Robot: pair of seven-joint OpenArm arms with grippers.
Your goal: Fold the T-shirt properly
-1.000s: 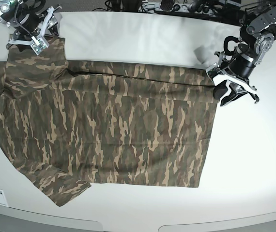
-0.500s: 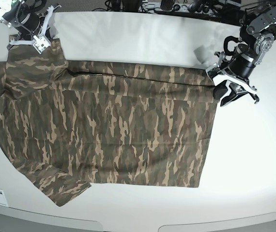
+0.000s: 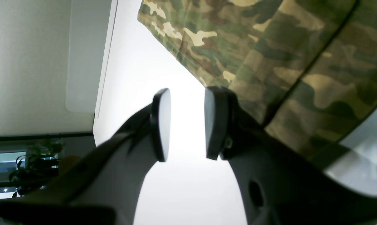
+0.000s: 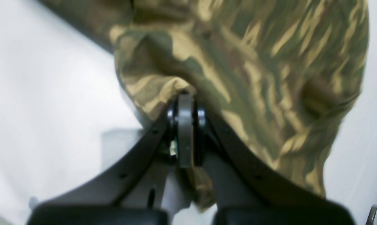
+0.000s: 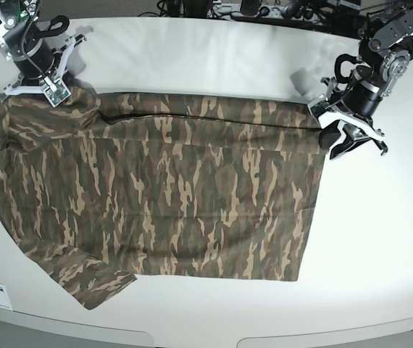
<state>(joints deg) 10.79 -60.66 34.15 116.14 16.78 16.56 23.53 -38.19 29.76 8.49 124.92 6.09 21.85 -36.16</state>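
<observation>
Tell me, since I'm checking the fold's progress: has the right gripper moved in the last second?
Yes. The right gripper has come down from the table's far edge toward the camera, shut on the T-shirt.

Bright, even overhead light; white table (image 5: 214,58) blows out to glare in wrist views. Right wrist view motion-blurred, shirt (image 4: 254,62) soft. Base view sharp, faint shadows beside arms.

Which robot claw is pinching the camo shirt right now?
The right gripper, at the base view's top left: its jaws are shut on the T-shirt. The left gripper has a gap between its jaws, beside the shirt's edge.
</observation>
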